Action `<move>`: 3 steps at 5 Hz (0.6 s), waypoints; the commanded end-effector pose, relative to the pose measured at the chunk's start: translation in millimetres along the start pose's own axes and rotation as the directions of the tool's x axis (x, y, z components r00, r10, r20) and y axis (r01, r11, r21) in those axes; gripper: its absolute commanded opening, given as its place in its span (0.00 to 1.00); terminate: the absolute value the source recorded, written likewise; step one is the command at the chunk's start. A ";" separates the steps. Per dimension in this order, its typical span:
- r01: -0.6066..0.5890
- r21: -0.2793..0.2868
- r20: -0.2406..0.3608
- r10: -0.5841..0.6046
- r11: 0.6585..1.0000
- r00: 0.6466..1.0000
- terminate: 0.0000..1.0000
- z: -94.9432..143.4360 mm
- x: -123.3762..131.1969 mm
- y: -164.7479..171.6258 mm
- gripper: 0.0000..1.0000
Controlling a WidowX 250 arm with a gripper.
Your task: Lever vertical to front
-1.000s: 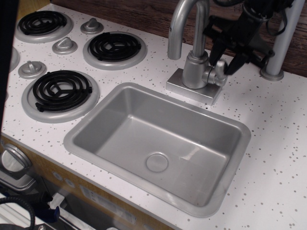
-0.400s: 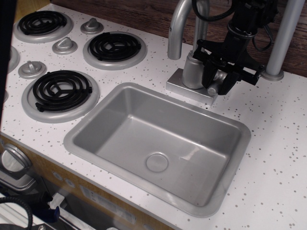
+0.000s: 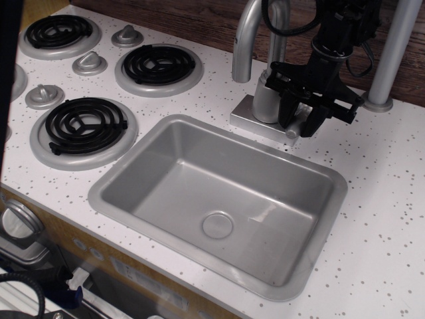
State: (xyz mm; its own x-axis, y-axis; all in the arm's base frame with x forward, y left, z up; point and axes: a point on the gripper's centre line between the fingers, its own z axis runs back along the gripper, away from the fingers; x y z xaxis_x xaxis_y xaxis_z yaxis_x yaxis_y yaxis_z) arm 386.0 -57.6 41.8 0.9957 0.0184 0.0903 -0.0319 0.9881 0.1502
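Note:
The lever (image 3: 295, 128) is a short silver-grey handle on the right side of the faucet body (image 3: 265, 100). It points forward and down towards the sink, with its tip just above the faucet base plate (image 3: 252, 121). My black gripper (image 3: 301, 121) comes down from above at the back. Its two fingers (image 3: 287, 114) straddle the lever and close on it from both sides. Most of the lever and its pivot are hidden by the fingers.
The tall curved spout (image 3: 247, 40) rises left of the gripper. A grey sink (image 3: 109, 193) lies in front. Black coil burners (image 3: 83, 126) and grey knobs (image 3: 44, 95) are at left. A grey post (image 3: 390, 60) stands at back right. A wooden wall runs behind.
The gripper has swung forward and down with the lever between its fingers. The lever has gone from upright to pointing forward.

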 end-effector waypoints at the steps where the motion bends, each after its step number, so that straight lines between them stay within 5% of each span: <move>1: -0.006 -0.016 0.049 0.007 1.000 0.999 0.00 12.0 9.9 5.4 1.00; 3: -0.016 0.044 0.016 0.015 0.999 1.000 0.00 39.4 5.9 6.0 1.00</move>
State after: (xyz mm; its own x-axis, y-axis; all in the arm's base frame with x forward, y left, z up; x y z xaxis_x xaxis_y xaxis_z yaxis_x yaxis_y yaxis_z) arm 374.0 -58.2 53.5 0.9989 0.0467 -0.0031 -0.0446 0.9699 0.2395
